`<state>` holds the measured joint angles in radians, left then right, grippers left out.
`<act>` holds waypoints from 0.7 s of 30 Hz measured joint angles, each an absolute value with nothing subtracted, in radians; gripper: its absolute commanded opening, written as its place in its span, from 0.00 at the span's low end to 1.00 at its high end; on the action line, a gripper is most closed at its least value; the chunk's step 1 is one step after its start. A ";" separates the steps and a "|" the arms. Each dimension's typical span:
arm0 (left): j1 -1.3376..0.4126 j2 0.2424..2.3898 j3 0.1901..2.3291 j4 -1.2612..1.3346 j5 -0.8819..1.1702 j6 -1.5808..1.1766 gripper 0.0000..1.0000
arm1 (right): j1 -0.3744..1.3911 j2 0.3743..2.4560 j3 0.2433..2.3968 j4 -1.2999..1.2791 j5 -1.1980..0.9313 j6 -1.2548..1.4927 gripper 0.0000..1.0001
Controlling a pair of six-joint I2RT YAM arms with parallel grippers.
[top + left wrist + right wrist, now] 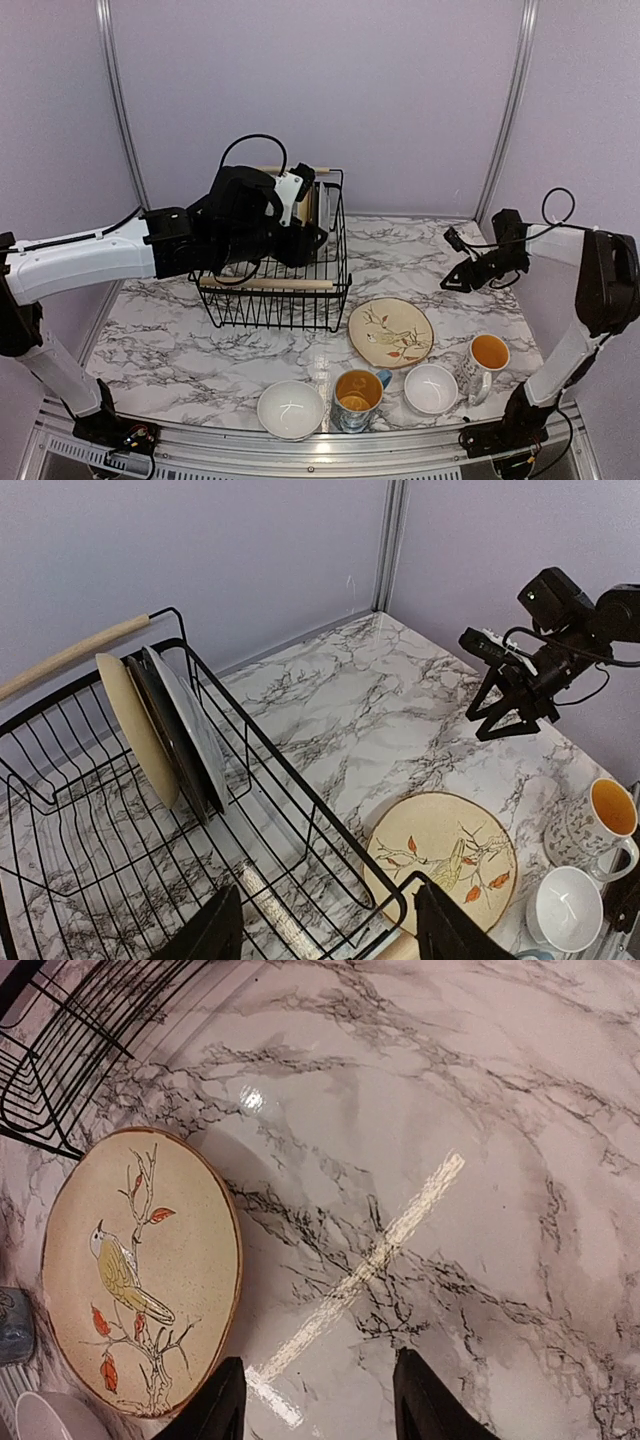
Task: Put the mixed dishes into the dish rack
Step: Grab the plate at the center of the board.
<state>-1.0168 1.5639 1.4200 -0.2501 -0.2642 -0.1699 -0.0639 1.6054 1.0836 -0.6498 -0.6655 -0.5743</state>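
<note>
Next item, by judgement: round cream ceramic plate with painted bird [140, 1270]. Flat on the marble-patterned bench [180, 330], just beside the front right corner of the black wire dish rack with wooden rod handles [270, 305].

Handling, judged: stiff, glazed, likely slick, moderate weight, prone to chipping if knocked on wire. Flat on the bench, so nothing to take hold of but the raised rim. Best pinched at the edge nearest the right arm, one finger over the lip, one worked beneath. Likely to skid on the glossy bench if pushed rather than gripped.

Right end effector [315, 1405]: low over bare bench just beside the bird plate, fingers partway apart, nothing between them.
Left end effector [330, 935]: over the rack, fingers well apart, empty.

Already in rack: pale yellow plate [135, 720] and darker plates [185, 735], upright on edge at the far end, leaning together.

Not yet loaded, along the near edge: larger white bowl [290, 408], blue yellow-lined mug [358, 395], smaller white bowl [431, 388], white patterned yellow-lined mug [485, 362]. Rim grip for the bowls, wall or handle for the mugs.
</note>
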 measured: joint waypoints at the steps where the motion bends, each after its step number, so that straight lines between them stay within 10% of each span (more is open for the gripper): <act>1: -1.035 1.559 1.399 -0.249 -0.281 -0.163 0.61 | -0.056 1.632 1.084 -0.656 -0.658 -0.578 0.49; 21: -1.178 1.373 1.071 -0.063 -0.616 -0.105 0.80 | 0.111 1.908 1.187 -0.730 -0.572 -0.570 0.59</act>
